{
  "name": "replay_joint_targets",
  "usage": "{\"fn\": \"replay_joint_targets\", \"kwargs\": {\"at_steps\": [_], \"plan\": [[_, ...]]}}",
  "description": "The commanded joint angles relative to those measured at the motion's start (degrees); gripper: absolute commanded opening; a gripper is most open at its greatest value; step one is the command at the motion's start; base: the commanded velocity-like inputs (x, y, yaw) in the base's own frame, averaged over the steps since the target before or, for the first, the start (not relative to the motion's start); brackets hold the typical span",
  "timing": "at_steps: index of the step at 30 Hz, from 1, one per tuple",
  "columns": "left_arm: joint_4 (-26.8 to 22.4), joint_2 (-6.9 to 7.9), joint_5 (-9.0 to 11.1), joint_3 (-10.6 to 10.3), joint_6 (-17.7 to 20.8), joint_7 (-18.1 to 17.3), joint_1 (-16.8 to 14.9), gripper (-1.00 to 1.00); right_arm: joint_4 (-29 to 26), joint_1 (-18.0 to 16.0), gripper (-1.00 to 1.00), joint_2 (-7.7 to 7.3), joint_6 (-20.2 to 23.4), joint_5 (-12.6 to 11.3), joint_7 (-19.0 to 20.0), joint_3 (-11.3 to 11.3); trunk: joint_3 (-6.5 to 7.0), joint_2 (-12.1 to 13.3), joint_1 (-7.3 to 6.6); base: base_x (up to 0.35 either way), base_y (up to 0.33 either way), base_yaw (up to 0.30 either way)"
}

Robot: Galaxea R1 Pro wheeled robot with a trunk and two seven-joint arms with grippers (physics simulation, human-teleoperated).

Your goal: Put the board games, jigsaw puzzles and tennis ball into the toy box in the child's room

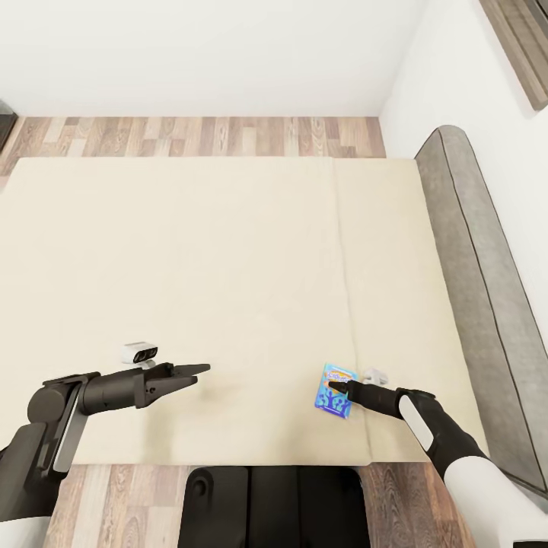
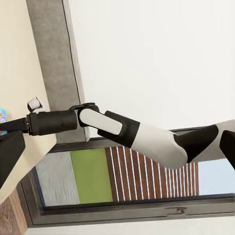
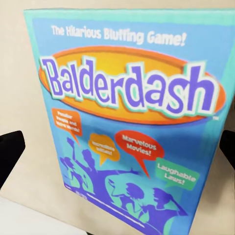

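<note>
Pickup step on the bed [image 1: 190,266]: right gripper [image 1: 336,387] spread astride the blue board game [image 1: 335,388], needs closing; left gripper [image 1: 199,371] empty, fingers open.

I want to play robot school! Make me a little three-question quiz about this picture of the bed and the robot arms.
1. True or false: the blue game box lies on the bed.
2. Which gripper is at the blue game box? A) the left gripper B) the right gripper
3. Fill in the word: the big name printed on the box, read from the right wrist camera, is ______.

Key:
1. True. It lies flat on the cream mattress, near the front edge.
2. B. The left gripper hangs over bare mattress, away from the box.
3. Balderdash.
</note>
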Motion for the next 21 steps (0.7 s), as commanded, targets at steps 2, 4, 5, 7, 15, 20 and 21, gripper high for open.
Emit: {"fn": "replay_joint_targets", "kwargs": {"at_steps": [2,4,5,7,15,20,21], "plan": [[0.02,0.01,-0.02,0.00,0.61,-0.22,-0.02,1.00,-0.05,-0.01,1.00,-0.06,0.26,-0.32,-0.04,0.17,-0.06,-0.09,0.03,0.000,0.013,0.000],[0.00,0.01,-0.01,0.00,0.61,-0.22,-0.02,1.00,-0.05,-0.01,1.00,-0.06,0.26,-0.32,-0.04,0.17,-0.06,-0.09,0.03,0.000,0.007,0.000],[-0.01,0.01,-0.01,0.00,0.61,-0.22,-0.02,1.00,-0.05,-0.01,1.00,-0.06,0.26,-0.32,-0.04,0.17,-0.06,-0.09,0.03,0.000,0.004,0.000],[-0.02,0.01,-0.04,-0.02,0.61,-0.22,-0.02,1.00,-0.05,-0.01,1.00,-0.06,0.26,-0.32,-0.04,0.17,-0.06,-0.09,0.03,0.000,0.007,0.000],[0.01,0.01,-0.04,-0.07,0.61,-0.22,-0.02,1.00,-0.05,-0.01,1.00,-0.06,0.26,-0.32,-0.03,0.17,-0.06,-0.09,0.03,0.000,0.067,0.000],[0.01,0.01,-0.03,-0.02,0.61,-0.22,-0.02,1.00,-0.05,-0.01,1.00,-0.06,0.26,-0.32,-0.03,0.17,-0.06,-0.09,0.03,0.000,0.021,0.000],[0.02,0.01,-0.04,-0.01,0.61,-0.22,-0.02,1.00,-0.05,-0.01,1.00,-0.06,0.26,-0.32,-0.03,0.17,-0.06,-0.09,0.03,0.000,0.023,0.000]]}}
